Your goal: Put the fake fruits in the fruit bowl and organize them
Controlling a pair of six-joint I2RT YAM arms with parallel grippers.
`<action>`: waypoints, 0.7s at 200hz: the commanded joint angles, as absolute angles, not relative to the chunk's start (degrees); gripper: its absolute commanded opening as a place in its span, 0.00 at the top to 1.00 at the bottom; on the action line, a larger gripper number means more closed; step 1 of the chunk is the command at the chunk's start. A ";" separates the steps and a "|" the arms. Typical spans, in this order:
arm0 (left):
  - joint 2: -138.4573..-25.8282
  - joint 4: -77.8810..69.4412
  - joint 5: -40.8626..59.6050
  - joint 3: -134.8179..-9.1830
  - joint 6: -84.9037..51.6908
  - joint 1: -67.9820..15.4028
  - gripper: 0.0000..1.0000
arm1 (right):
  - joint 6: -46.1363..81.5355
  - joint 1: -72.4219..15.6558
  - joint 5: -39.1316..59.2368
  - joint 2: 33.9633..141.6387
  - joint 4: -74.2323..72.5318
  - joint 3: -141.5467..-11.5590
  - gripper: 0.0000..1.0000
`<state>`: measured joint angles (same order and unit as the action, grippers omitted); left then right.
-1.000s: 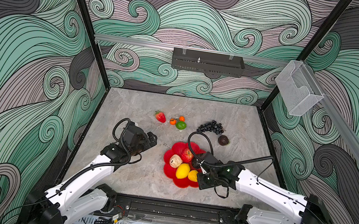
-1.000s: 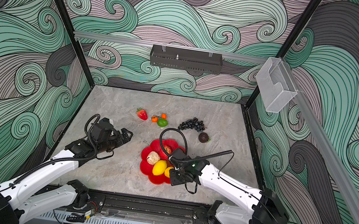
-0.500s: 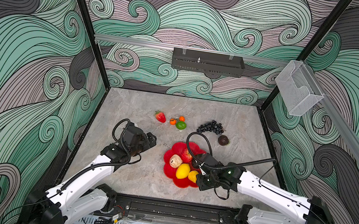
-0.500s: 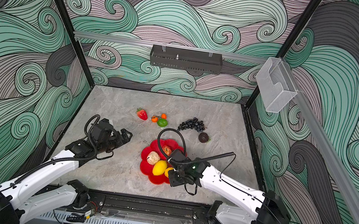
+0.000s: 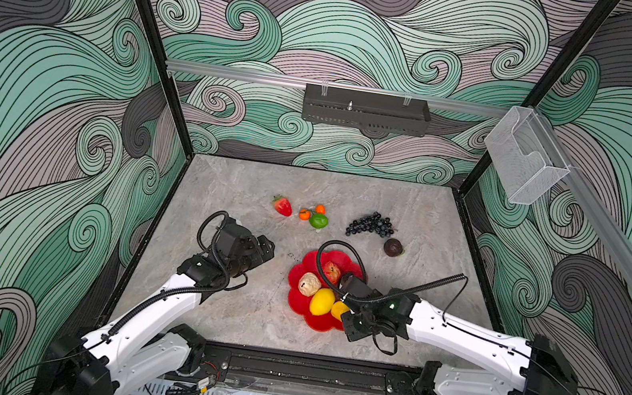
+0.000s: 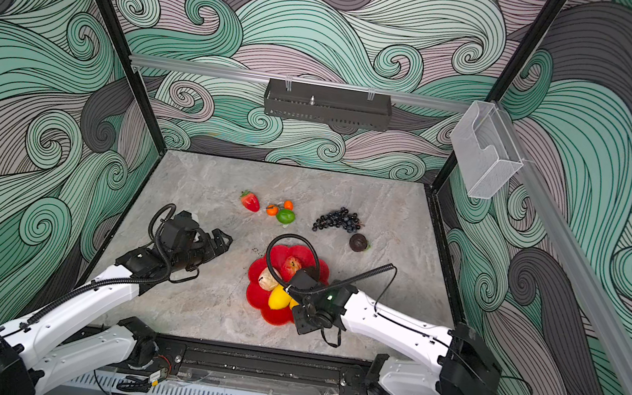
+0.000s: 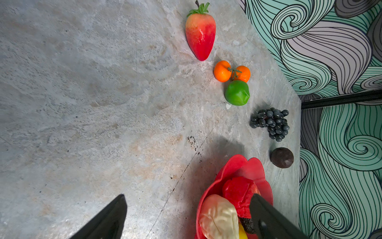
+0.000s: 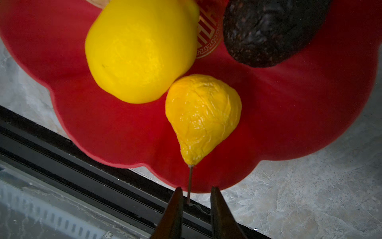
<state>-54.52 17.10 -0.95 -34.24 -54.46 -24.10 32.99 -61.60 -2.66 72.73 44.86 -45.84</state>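
Right claw (image 8: pixel 196 188) parted, pear (image 8: pixel 203 115) released

We are looking at both top views under even, soft overhead light, with the marble table (image 5: pixel 254 324) sharp and the patterned walls (image 5: pixel 43 126) bowing toward the frame edges (a wide lens at work). In the left wrist view a soft shadow is falling on the table beside the fruit bowl (image 7: pixel 239 163), and the strawberry (image 7: pixel 200 35) is catching small glints. In the right wrist view the lemon (image 8: pixel 140 51) and the bowl's edge are showing clearly at close range.
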 commanded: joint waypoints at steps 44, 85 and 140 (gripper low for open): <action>-54.67 16.86 0.09 -33.91 -54.25 -22.94 0.05 | 31.18 -63.44 -10.00 74.78 47.70 -49.00 0.77; -54.65 16.79 0.44 -33.75 -54.23 -22.37 0.05 | 29.17 -64.20 -14.89 76.11 49.61 -51.21 0.84; -54.84 16.50 1.05 -33.66 -54.26 -21.87 0.05 | 27.24 -64.25 -19.50 77.06 50.04 -52.73 0.87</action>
